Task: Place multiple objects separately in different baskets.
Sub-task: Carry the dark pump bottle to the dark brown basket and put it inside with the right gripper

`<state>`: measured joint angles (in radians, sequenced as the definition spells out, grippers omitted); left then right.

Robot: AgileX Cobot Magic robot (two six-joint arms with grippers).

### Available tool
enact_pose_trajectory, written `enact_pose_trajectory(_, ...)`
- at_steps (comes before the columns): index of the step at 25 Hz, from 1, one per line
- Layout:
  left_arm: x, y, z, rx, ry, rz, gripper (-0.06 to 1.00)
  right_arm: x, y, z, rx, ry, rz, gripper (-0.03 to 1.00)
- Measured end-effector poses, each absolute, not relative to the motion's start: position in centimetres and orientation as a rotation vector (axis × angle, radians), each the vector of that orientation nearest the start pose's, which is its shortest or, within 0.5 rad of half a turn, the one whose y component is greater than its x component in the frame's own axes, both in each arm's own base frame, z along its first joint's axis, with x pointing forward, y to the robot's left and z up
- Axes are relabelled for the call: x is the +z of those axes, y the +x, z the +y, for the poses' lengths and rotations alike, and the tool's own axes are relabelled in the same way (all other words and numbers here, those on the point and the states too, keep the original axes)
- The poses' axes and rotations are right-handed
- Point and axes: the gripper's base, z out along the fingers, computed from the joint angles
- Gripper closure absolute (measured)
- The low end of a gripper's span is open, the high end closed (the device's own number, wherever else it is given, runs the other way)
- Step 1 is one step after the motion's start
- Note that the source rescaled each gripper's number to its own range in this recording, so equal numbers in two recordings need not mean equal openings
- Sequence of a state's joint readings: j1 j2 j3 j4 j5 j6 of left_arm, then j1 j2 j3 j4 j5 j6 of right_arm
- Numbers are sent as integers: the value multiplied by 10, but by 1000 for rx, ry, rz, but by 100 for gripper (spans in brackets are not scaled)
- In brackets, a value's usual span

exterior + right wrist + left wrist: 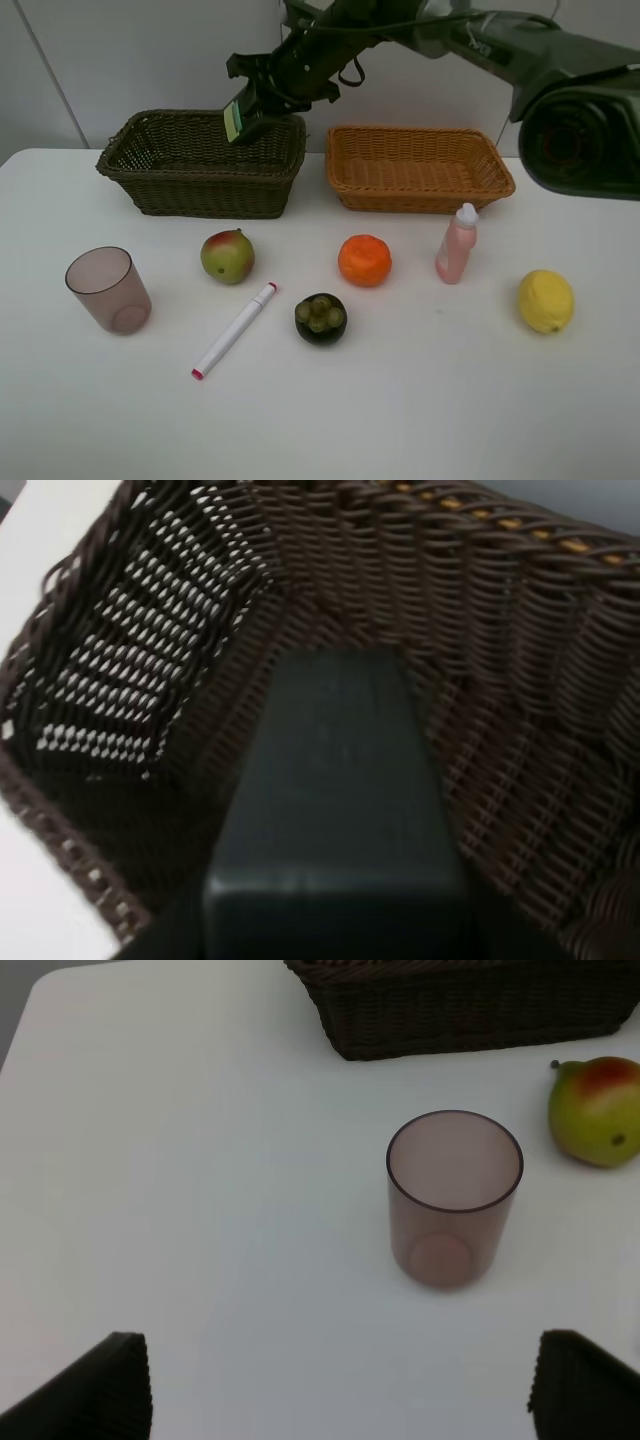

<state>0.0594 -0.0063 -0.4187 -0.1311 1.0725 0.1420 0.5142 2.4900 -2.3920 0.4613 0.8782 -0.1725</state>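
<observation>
Hanging over the dark olive-brown basket [200, 188], the dark green box-shaped block slants, its long axis running straight out from the right gripper [258, 100], far end aimed down into the basket. The jaws are clamped on it. The left gripper [340, 1385] stands wide apart, with the translucent mauve cup [455, 1200] upright ahead of it.

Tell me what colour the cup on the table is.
The cup is a translucent mauve, seen most clearly in the left wrist view.

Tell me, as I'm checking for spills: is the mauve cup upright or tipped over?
Upright. The mauve cup stands on its base on the table, open rim facing up; it looks empty.
</observation>
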Motion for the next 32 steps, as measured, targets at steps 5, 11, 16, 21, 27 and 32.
enact_pose_trajectory(5, 254, 2, -10, -40, 89, 2122, -6, 205, 476, 303, 707, -597, 2367, 88)
enact_pose_trajectory(11, 254, 2, -10, -40, 89, 2122, -6, 199, 478, 304, 706, -584, 2361, 88)
enact_pose_trajectory(16, 254, 2, -10, -40, 89, 2122, -6, 199, 479, 304, 705, -573, 2348, 88)
enact_pose_trajectory(21, 254, 2, -10, -40, 89, 2122, -6, 199, 480, 304, 705, -572, 2345, 88)
enact_pose_trajectory(27, 254, 2, -10, -40, 89, 2122, -6, 197, 476, 306, 710, -589, 2366, 88)
enact_pose_trajectory(32, 254, 2, -10, -40, 89, 2122, -6, 197, 472, 308, 728, -606, 2393, 53)
